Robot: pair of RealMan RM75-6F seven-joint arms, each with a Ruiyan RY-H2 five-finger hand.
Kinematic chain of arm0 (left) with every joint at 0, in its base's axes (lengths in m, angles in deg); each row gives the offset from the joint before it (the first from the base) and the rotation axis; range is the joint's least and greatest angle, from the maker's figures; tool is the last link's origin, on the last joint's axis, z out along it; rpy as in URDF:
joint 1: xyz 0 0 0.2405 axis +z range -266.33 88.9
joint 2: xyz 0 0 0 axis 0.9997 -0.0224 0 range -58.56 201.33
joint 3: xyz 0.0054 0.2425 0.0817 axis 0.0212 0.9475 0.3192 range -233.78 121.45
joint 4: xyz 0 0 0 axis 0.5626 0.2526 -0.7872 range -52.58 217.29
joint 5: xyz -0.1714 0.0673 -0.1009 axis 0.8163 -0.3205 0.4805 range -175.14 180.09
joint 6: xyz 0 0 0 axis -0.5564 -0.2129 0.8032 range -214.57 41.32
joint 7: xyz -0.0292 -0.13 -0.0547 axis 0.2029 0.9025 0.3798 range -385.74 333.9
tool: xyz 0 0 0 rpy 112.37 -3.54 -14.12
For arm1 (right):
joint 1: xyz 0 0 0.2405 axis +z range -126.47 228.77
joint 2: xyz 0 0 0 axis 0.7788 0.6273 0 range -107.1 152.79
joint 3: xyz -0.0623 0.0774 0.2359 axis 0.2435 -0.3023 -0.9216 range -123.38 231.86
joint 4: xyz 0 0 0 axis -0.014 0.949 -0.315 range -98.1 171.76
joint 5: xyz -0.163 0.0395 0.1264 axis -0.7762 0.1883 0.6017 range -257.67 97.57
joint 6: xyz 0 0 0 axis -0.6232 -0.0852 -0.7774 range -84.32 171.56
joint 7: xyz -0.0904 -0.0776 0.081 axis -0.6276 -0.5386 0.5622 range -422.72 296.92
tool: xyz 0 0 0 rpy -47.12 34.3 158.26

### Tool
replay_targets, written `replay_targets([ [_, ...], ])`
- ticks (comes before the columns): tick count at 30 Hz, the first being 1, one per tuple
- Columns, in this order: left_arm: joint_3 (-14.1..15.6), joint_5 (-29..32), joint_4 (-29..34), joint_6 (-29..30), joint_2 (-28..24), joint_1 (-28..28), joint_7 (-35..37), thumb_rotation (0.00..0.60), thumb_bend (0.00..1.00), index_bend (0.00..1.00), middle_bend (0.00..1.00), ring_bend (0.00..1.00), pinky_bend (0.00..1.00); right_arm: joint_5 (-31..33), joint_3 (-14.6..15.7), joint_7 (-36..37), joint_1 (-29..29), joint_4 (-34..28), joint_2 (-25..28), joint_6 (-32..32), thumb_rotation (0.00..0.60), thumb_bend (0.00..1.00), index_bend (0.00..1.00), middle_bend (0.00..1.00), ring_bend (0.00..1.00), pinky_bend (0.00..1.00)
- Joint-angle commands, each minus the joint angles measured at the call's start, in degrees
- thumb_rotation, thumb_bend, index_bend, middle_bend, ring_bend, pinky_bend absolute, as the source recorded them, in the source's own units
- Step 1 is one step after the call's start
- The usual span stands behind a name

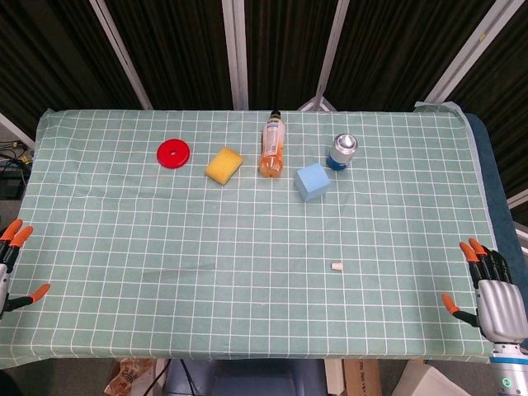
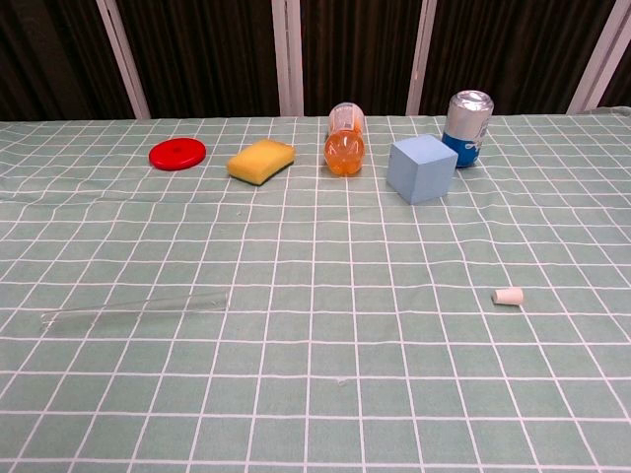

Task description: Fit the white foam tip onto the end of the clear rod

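Head view: left hand and right hand hover above the table edges, fingers spread, holding nothing. The white foam tip lies right of centre.

Chest view: the clear rod lies flat at left, well apart from the tip. No step has begun; next, grasp both parts.

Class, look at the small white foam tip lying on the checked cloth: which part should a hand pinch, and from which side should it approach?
Pinch the white foam tip across its round sides, coming from above with the right hand, probably the nearer one. It lies on its side with open cloth around it, so its ends stay free for the clear rod.
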Motion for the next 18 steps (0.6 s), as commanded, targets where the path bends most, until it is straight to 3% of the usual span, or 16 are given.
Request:
replay_targets([
  [1, 0.0, 0.0, 0.1, -0.1, 0.0, 0.0, 0.0, 0.6, 0.09, 0.01, 0.0, 0.0, 0.0, 0.0, 0.0, 0.0, 0.0, 0.0, 0.0, 0.0, 0.6, 0.31, 0.0, 0.0, 0.0, 0.0],
  [11, 0.6, 0.4, 0.6, -2.0, -0.1, -0.5, -1.4, 0.6, 0.11, 0.04, 0.0, 0.0, 0.0, 0.3, 0.0, 0.1, 0.0, -0.3, 0.0, -0.2, 0.6, 0.31, 0.0, 0.0, 0.0, 0.0],
  [18, 0.8, 2.0, 4.2, -6.4, -0.2, -2.6, -6.3, 0.6, 0.18, 0.14, 0.11, 0.0, 0.0, 0.9, -0.3, -0.1, 0.4, -0.4, -0.2, -1.0, 0.6, 0.31, 0.0, 0.0, 0.0, 0.0],
])
